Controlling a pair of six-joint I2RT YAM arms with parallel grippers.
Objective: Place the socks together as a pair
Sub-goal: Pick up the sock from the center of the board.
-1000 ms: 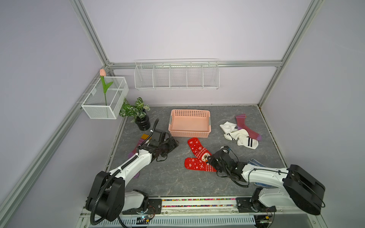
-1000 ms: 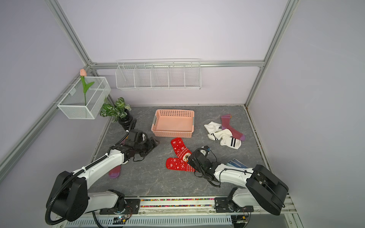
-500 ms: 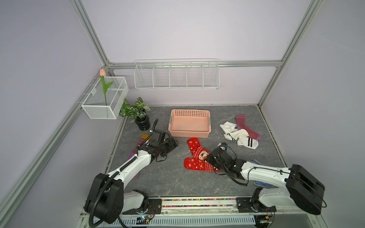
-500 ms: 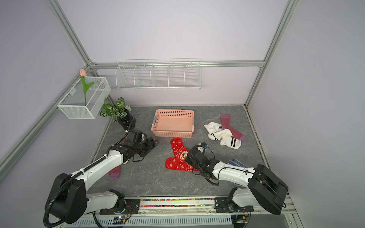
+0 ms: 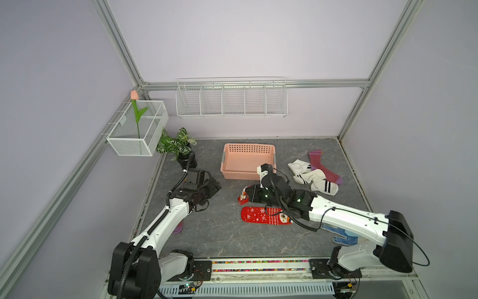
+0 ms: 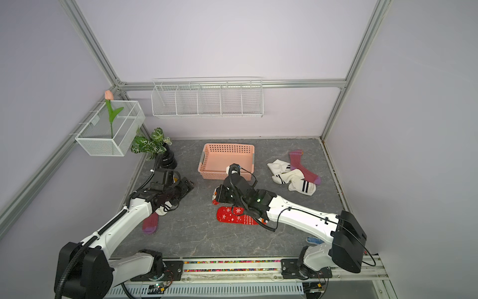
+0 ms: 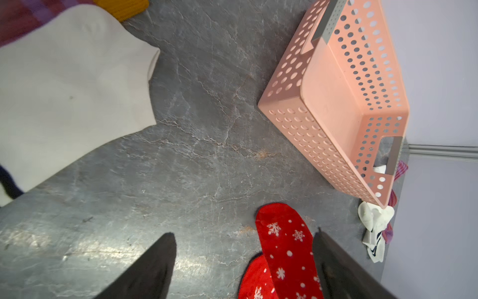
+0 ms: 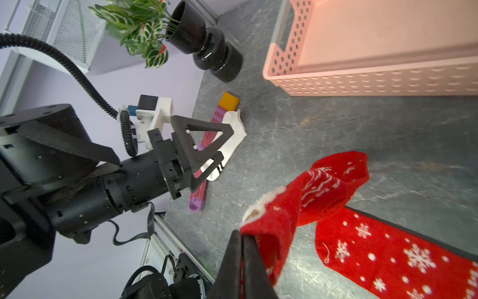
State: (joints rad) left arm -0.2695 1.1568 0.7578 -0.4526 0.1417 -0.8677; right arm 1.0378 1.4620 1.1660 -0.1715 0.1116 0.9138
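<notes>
Red snowflake sock (image 8: 323,186) hangs bunched from my right gripper (image 8: 241,259), whose 2 jaws are pressed together on it near its white-trimmed end. The twin sock (image 8: 388,253) lies flat on the table (image 5: 219,238) just under that gripper's wrist. The pink basket (image 5: 240,175) sits near, off to 1 side. Facing it, my left gripper (image 5: 216,187) hangs spread wide, holding nothing. Under that arm lie 1 white striped sock (image 6: 163,209) and 1 maroon sock (image 6: 150,224).
</notes>
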